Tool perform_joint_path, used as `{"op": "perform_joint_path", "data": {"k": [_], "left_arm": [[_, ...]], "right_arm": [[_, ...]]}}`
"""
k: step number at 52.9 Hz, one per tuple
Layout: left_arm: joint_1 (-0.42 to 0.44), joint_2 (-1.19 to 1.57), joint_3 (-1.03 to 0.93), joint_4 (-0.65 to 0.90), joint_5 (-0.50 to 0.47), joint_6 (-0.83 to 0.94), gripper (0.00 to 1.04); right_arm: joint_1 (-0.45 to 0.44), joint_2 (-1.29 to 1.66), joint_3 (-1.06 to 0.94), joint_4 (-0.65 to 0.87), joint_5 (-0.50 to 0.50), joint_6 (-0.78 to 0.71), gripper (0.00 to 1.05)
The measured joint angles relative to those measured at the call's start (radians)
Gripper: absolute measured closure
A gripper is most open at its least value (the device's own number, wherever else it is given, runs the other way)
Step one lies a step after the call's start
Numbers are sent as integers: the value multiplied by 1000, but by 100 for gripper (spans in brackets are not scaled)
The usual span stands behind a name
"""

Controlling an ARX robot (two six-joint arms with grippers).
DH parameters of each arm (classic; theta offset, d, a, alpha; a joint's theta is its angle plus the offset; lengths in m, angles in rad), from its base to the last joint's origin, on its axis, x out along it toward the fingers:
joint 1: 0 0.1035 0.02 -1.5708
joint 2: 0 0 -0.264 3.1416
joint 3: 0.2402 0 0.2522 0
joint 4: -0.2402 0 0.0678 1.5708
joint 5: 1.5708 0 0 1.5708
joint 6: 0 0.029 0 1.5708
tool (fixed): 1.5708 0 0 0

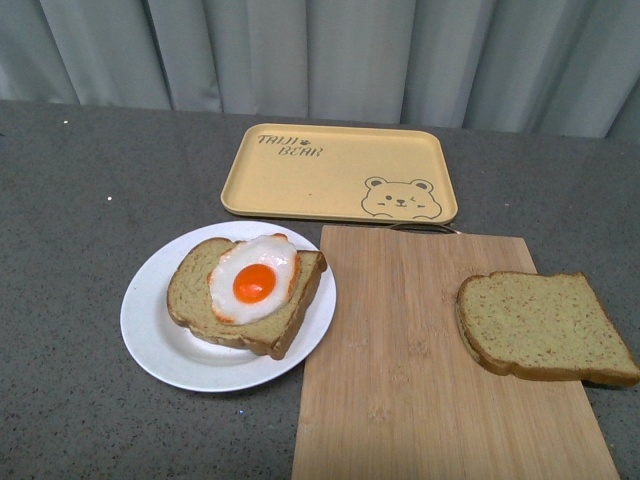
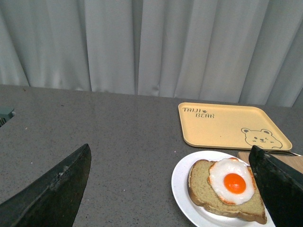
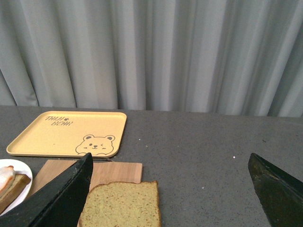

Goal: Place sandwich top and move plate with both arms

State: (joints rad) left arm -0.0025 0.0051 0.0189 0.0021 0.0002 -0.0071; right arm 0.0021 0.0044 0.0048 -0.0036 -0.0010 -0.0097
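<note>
The sandwich top (image 1: 545, 325), a plain brown bread slice, lies on the right side of a wooden cutting board (image 1: 420, 370); it also shows in the right wrist view (image 3: 123, 205). The white plate (image 1: 150, 335) sits left of the board and bears a bread slice with a fried egg (image 1: 253, 277); the left wrist view shows the plate (image 2: 182, 182) too. Neither arm shows in the front view. My left gripper (image 2: 173, 187) is open, held back from the plate. My right gripper (image 3: 170, 189) is open, held back from the plain slice.
A yellow tray with a bear drawing (image 1: 340, 172) lies empty behind the board and plate. The grey speckled table (image 1: 80, 200) runs back to a grey curtain (image 1: 320, 50). The board's front end reaches the lower frame edge.
</note>
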Motion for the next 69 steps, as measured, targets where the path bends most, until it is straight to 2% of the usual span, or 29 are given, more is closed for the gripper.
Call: {"op": "perform_joint_path", "data": {"k": [69], "left_arm": [[0,0,0,0,0,0,7]], "right_arm": [[0,0,0,0,0,0,9]]}}
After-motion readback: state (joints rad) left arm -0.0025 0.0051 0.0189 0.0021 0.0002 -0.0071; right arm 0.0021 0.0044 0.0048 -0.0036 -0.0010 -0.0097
